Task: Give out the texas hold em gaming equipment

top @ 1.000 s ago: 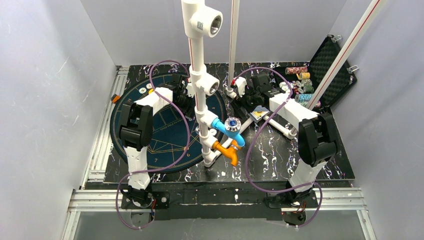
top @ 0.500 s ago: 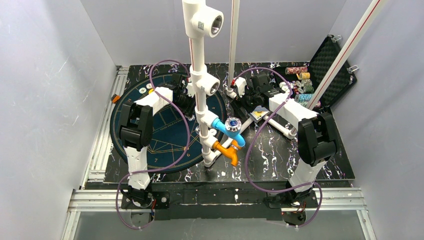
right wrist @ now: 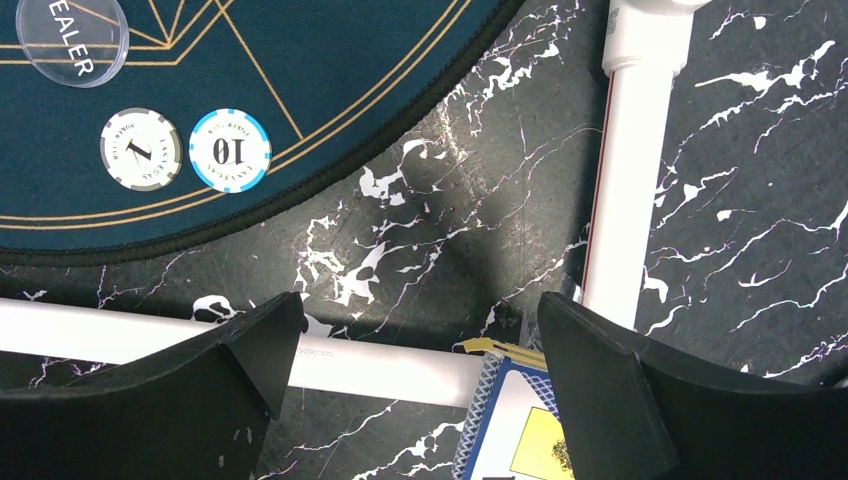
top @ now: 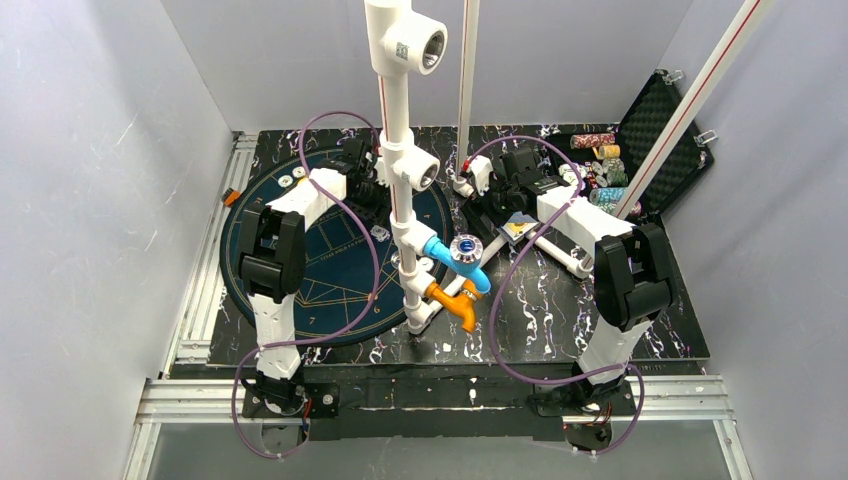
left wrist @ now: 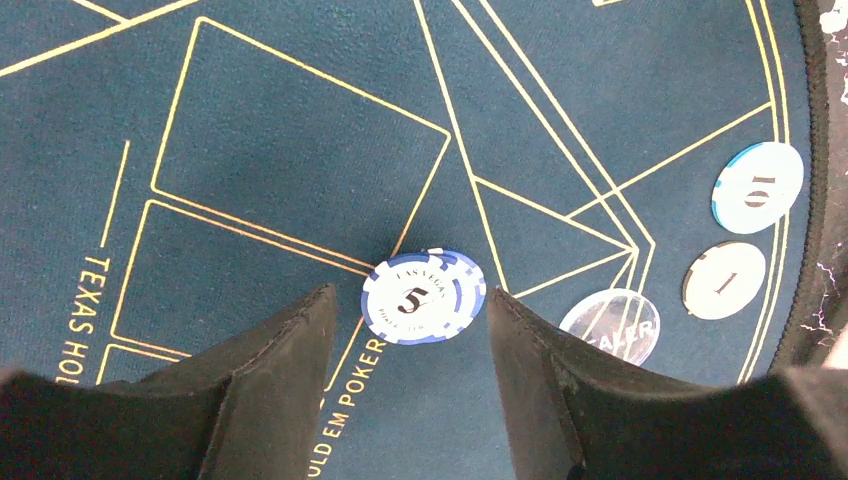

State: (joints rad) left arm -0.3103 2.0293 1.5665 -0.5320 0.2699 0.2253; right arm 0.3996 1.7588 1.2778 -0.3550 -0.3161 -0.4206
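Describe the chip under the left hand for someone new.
On the blue mat, look between the open fingers of the left hand: a chip lies beside the POKER lettering. It is blue-and-white, marked 5, unlike the 10 chip and 1 chip near the mat's edge.

dealer button (right wrist: 68,38) partly off the top edge, playing cards (right wrist: 512,432) partly off the bottom edge, right wrist view

i am seeing matt cloth on the mat (left wrist: 300,130), smooth plastic on the 5 chip (left wrist: 423,297), clear glossy plastic on the dealer button (left wrist: 610,325). my fingers (left wrist: 270,380) are looking matt black, the marbled table (right wrist: 430,180) smooth.
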